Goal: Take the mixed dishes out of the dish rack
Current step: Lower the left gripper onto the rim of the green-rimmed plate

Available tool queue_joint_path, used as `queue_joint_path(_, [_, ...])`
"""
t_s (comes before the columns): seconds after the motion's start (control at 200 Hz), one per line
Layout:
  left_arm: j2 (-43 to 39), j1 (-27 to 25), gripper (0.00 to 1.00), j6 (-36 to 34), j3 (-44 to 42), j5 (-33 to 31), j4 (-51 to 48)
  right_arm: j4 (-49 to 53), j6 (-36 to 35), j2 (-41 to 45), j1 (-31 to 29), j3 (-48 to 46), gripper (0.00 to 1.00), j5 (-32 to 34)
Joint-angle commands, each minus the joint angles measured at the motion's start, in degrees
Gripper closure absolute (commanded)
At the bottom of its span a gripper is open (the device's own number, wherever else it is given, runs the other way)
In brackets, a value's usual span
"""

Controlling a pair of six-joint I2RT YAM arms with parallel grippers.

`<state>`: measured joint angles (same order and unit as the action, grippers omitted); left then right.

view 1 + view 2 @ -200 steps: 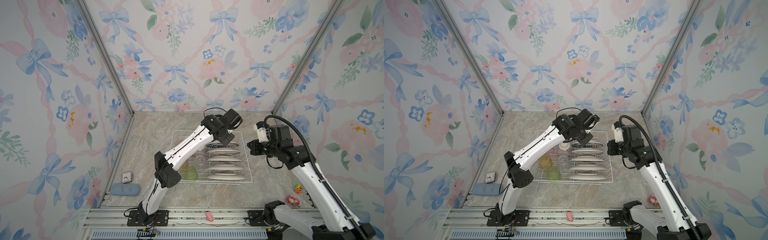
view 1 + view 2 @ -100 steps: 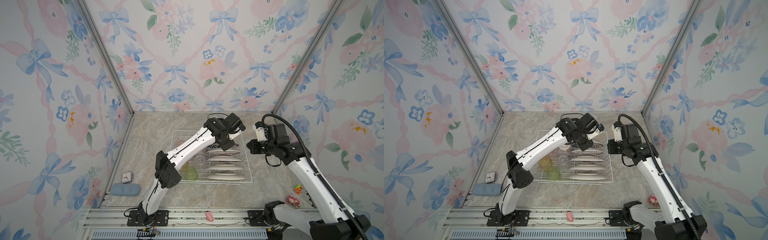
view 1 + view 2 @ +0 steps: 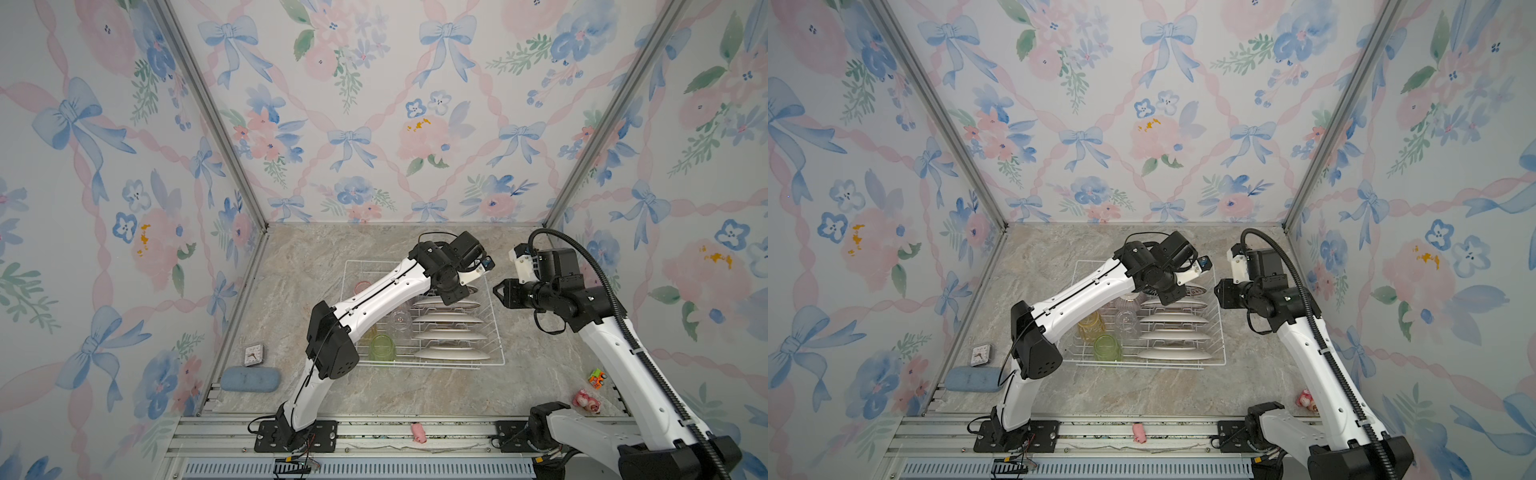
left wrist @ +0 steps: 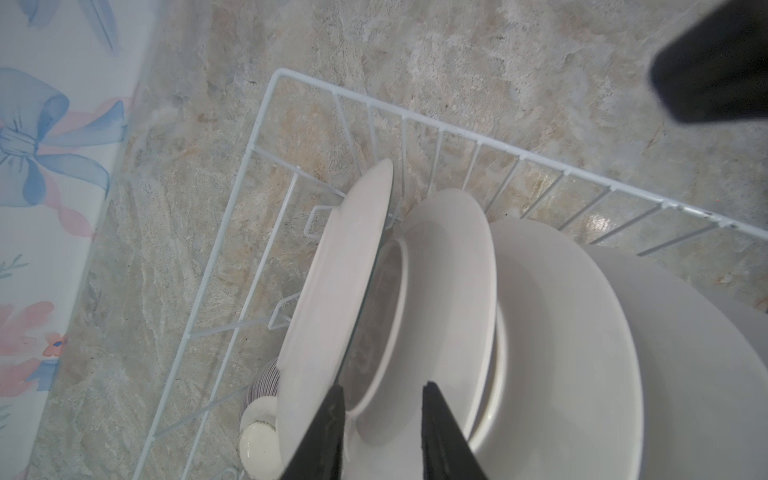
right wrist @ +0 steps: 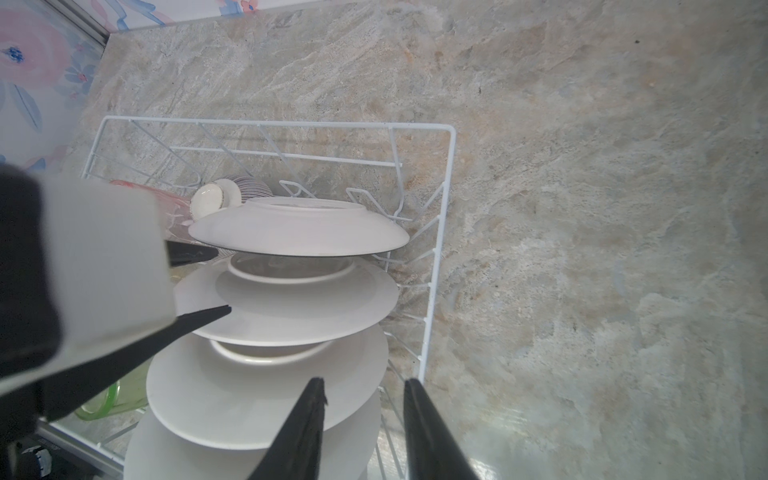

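1. Dish rack: a rectangular basket of thin white wire with upright divider loops inside. It is set toward the back of the matte, beige-grey, stone-veined counter.
2. Plates: smooth glossy white rounds with raised foot rings, stood on edge in a row along the rack's right side. A thin dark edge line is seen on the rearmost one.
3. Translucent tumblers are held in the rack's left part: green, clear, yellow and pink. The pink one is largely hidden by the left arm.
4. Ribbed bowl: finely striped with a plain white foot, lying on its side just beside the rearmost plate.
5. Left gripper: the black tapered fingers are parted narrowly and nothing is clamped. It is poised over the two rearmost plates; contact cannot be told.
6. Right gripper: the fingers are parted similarly and are empty. It is held just beside the rack's right rim.
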<state>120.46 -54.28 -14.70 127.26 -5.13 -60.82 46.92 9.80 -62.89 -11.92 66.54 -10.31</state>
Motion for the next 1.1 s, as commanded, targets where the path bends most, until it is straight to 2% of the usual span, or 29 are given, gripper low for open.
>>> queue_joint_path(0.0, [-2.72,-0.12,0.69,-2.33,-0.99,-0.53,2.22,-0.85,-0.64,0.35,0.45,-0.97,0.63,-1.21])
queue_joint_path(0.415, [-1.54,3.00,0.67,-5.04,-2.21,0.20,4.08,-2.83,-0.24,-1.08,0.61,-1.71,0.58,-1.61])
queue_joint_path(0.85, [-0.83,3.92,0.67,-8.93,-3.83,6.85,4.25,-3.85,-0.28,-2.62,0.87,-2.31,0.56,-1.22])
queue_joint_path(1.095, [0.90,4.11,0.68,-9.41,-3.96,3.62,4.38,-4.18,-0.33,-3.20,1.03,-2.38,0.55,-1.34])
